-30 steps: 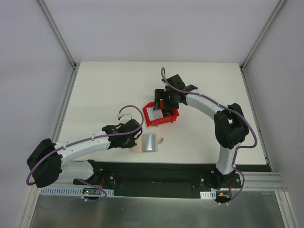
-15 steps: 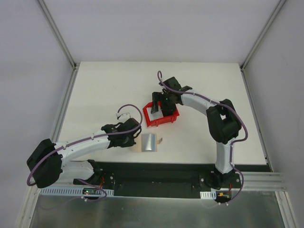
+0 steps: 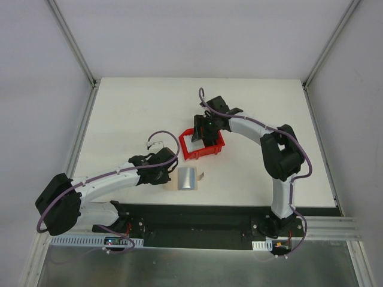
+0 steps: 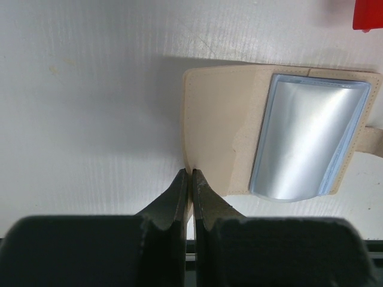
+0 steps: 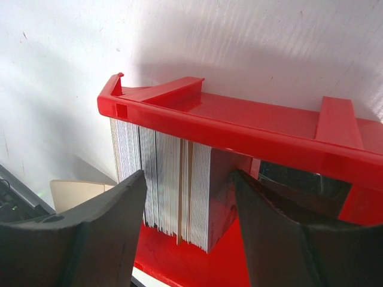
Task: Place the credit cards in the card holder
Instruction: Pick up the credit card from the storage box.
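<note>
The card holder (image 4: 218, 119) lies open on the table, a tan flap on the left and a pale blue shiny lining (image 4: 308, 143) on the right; it also shows in the top view (image 3: 187, 179). My left gripper (image 4: 191, 174) is shut, pinching the near left edge of the tan flap; in the top view it (image 3: 169, 175) sits at the holder's left side. The credit cards (image 5: 161, 179) stand on edge as a thick whitish stack inside the red bin (image 5: 239, 125). My right gripper (image 5: 189, 174) is open, one finger over the stack and one at its right side, lowered into the bin (image 3: 190, 150).
The red two-compartment bin stands just beyond the card holder near the table's middle. A small tan strap (image 3: 202, 176) sticks out at the holder's right. The black base rail (image 3: 197, 215) runs along the near edge.
My right gripper has moved left and down into the red bin, coming to straddle part of the card stack. My left gripper has stayed at the card holder's edge.
</note>
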